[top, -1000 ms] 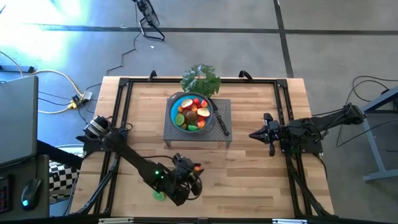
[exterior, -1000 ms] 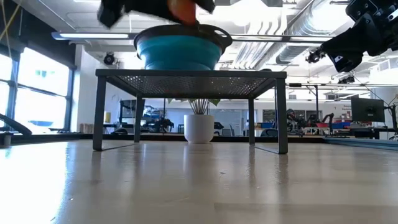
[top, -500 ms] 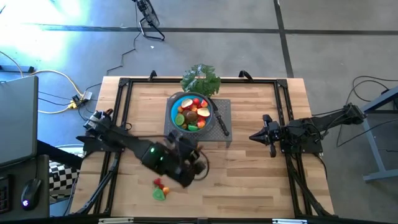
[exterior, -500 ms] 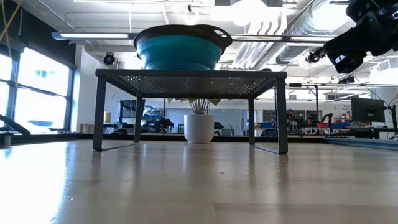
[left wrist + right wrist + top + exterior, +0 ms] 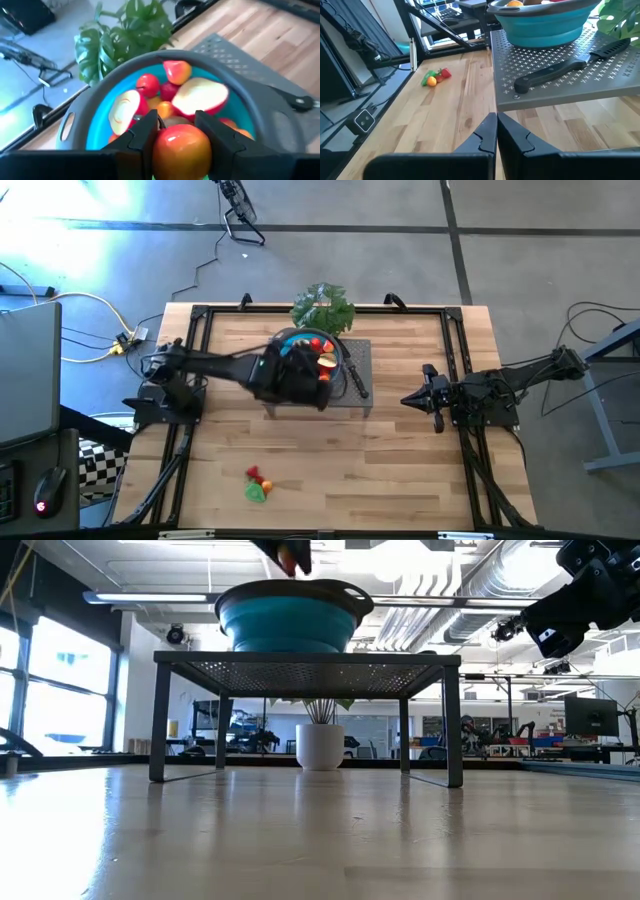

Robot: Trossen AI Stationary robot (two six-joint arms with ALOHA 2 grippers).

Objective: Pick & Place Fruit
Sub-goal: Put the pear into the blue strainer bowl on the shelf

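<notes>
— Carrying anything, the left gripper [image 5: 181, 131]?
— An orange-red fruit [image 5: 181, 150], clamped between its fingers. The arm has travelled from the tabletop's front edge to above the blue bowl [image 5: 283, 343] on the rack [image 5: 360, 360] near the back edge.
— Meaning?
— Release looks next; more fruit [image 5: 258, 483] remains near the front edge. The right gripper [image 5: 408, 397] waits closed, right side.
</notes>
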